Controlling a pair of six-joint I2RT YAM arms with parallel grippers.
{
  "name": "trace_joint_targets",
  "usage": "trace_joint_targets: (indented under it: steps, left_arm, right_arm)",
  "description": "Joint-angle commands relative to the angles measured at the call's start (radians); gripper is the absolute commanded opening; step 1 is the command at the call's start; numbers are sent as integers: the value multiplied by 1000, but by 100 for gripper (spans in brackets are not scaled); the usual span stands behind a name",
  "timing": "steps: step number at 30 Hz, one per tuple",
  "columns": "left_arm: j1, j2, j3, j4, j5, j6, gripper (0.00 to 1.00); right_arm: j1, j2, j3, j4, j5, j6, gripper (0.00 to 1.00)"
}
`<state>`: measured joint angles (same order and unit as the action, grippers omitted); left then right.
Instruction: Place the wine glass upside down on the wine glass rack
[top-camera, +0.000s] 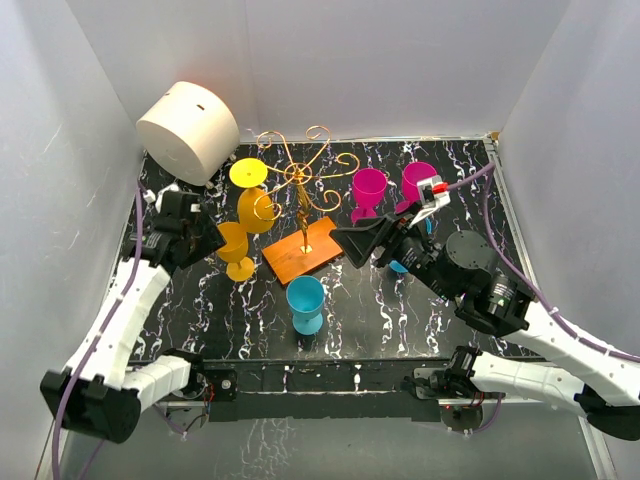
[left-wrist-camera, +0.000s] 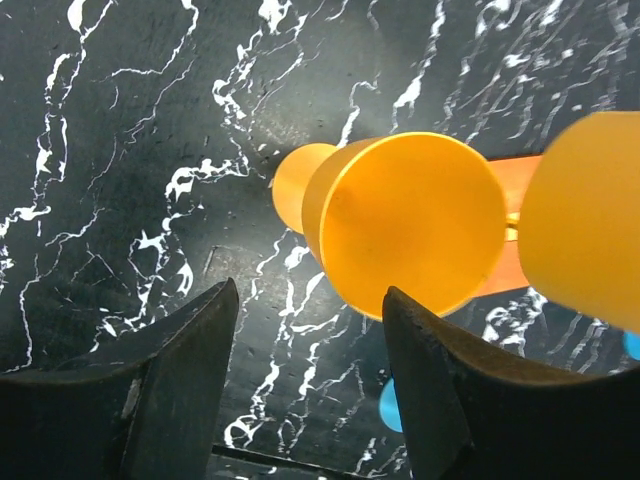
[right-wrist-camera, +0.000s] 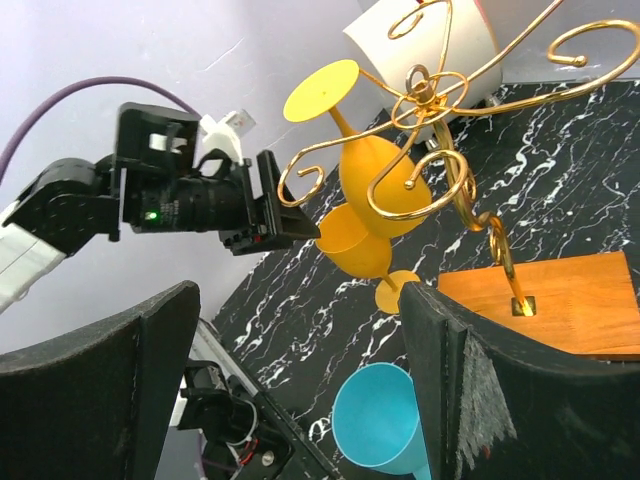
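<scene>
Jaws spread and empty, the left gripper (left-wrist-camera: 310, 292) faces the standing yellow plastic wine glass (top-camera: 233, 242), seemingly pre-grasp, and must next close on its bowl.

So the wine glass rack (top-camera: 303, 222) sits mid-table, with a hung glass (top-camera: 255, 207) upside down on its left arm and a second glass (top-camera: 236, 248) on the table just left of its base. A third glass (top-camera: 305, 303) stands in front, two more glasses (top-camera: 368, 190) behind-right, and a drum (top-camera: 188, 130) in the back-left corner.
</scene>
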<state>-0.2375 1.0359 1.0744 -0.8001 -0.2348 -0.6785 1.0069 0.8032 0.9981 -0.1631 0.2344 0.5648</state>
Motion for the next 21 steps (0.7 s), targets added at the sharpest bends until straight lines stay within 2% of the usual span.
trace_joint_targets:
  steps: [1, 10, 14, 19, 21]
  left_arm:
    - [3, 70, 19, -23, -22, 20, 54]
    - [6, 152, 4, -13, -67, 28, 29]
    - [7, 155, -11, -22, -98, 26, 22]
    - [8, 156, 4, -30, -104, 50, 0]
    - [8, 142, 25, -47, -127, 61, 0]
  right_arm:
    - [-1, -23, -2, 21, 53, -57, 80]
    - [-1, -50, 2, 63, 1, -123, 81]
    - [-1, -50, 31, 26, 15, -124, 80]
    - [-1, -52, 49, -25, 48, -92, 80]
    - [-1, -48, 52, -29, 42, -77, 80]
